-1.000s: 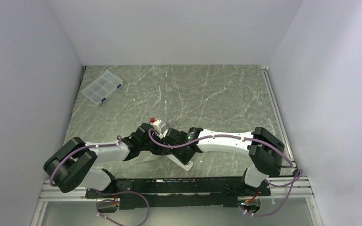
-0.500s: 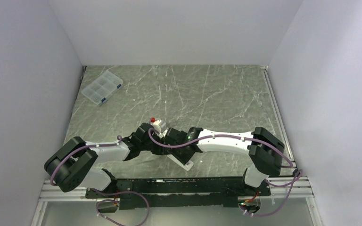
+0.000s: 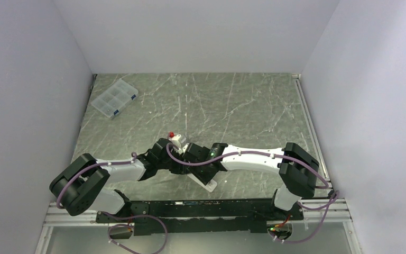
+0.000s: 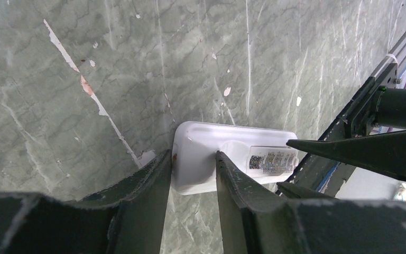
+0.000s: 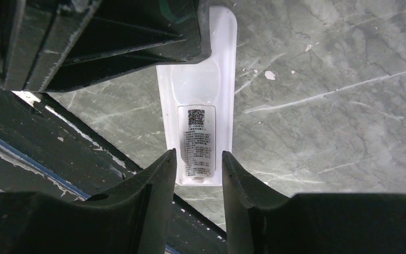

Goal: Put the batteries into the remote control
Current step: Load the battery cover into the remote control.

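Observation:
The remote control (image 3: 207, 183) is a white oblong lying back up near the table's front edge, with a printed label (image 5: 196, 138) on its back. My left gripper (image 4: 192, 156) is part open over one end of the remote control (image 4: 201, 159). At the other end of the remote control (image 5: 198, 95) my right gripper (image 5: 198, 154) hovers open, its fingers apart on either side of the label and nothing between them. The left gripper's dark fingers (image 5: 137, 42) cover the far end in the right wrist view. The batteries are out of view.
A clear compartment box with blue clips (image 3: 114, 98) sits at the far left of the marbled table (image 3: 232, 106). The black mounting rail (image 3: 201, 203) runs along the front edge just beside the remote control, and also shows as the rail (image 5: 58, 148). Both arms meet mid-table.

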Controlling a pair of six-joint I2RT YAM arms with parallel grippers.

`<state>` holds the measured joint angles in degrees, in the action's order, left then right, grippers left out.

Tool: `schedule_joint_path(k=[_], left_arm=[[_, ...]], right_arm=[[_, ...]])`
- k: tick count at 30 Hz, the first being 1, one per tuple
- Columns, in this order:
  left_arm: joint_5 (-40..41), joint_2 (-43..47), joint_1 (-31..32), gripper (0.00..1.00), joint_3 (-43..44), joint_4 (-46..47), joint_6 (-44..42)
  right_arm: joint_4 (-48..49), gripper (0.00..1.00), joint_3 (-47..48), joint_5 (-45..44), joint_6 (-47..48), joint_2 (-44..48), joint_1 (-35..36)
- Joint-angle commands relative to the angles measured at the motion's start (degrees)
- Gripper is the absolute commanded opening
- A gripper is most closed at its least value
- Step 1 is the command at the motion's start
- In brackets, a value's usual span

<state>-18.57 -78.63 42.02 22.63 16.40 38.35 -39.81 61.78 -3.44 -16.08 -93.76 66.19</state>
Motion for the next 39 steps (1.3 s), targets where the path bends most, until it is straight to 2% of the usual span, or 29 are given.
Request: schedule_joint_path(k=[1, 6, 11, 18, 39], left_arm=[[-0.86, -0.65, 0.09, 0.42, 0.59, -0.40, -0.69], [-0.68, -0.79, 0.08, 0.42, 0.68, -0.50, -0.79], [-0.59, -0.76, 0.16, 0.42, 0.83, -0.82, -0.89], [-0.59, -0.87, 0.13, 0.42, 0.88, -0.93, -0.87], [-0.77, -1.44, 0.17, 0.42, 1.11, -0.93, -0.95]], right_arm=[[0.82, 0.40, 1.37, -1.65, -0.94, 2.44, -0.19], [0.66, 0.36, -0.05, -1.82, -2.12, 5.52, -0.23], [0.73, 0.14, -1.86, -1.23, -3.20, 7.88, -0.21], [1.72, 0.00, -4.54, -0.45, -4.12, 8.60, -0.24], [3.31, 0.00, -5.94, 0.65, -4.93, 8.46, -0.29]])
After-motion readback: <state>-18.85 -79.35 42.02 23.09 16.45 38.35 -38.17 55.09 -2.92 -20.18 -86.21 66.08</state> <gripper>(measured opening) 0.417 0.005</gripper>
